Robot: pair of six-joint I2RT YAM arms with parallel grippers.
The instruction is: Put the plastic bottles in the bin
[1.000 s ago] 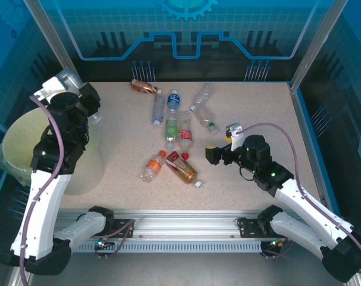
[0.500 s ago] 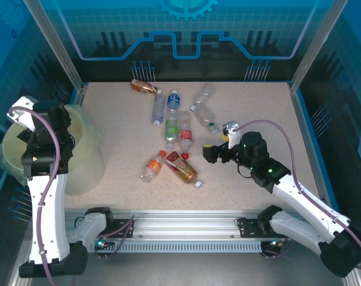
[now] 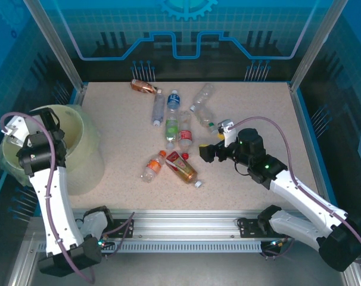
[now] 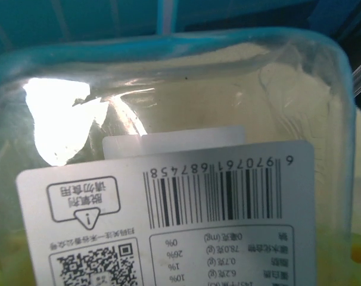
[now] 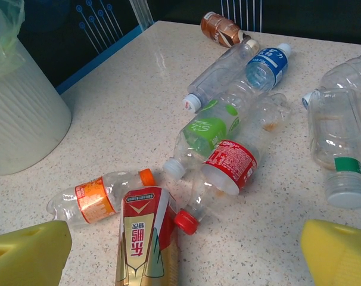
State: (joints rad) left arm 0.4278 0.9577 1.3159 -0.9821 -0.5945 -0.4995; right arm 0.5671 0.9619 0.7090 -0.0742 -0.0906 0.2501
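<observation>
Several plastic bottles lie near the table's middle: an orange-labelled one (image 3: 152,167) (image 5: 96,199), a red-and-gold one (image 3: 181,167) (image 5: 143,241), a red-labelled one (image 3: 185,137) (image 5: 231,168) and a green-labelled one (image 3: 171,127) (image 5: 205,132). My right gripper (image 3: 205,153) (image 5: 186,253) hovers open just right of the red-and-gold bottle, nothing between its yellow fingers (image 5: 29,253). My left gripper (image 3: 19,134) hangs over the pale yellow-green bin (image 3: 80,152) (image 5: 19,116). It is shut on a clear bottle with a white barcode label (image 4: 186,202), pressed close to the left wrist camera.
More bottles lie farther back: a brown one (image 3: 143,86) (image 5: 223,28), a blue-labelled one (image 3: 173,100) (image 5: 265,64), clear ones (image 3: 203,95) and one with a green band (image 3: 208,121) (image 5: 341,152). Blue walls ring the table.
The left arm has swung left from the table's back-left corner to above the bin, still carrying its bottle. The right gripper has crept left toward the bottles, staying open.
</observation>
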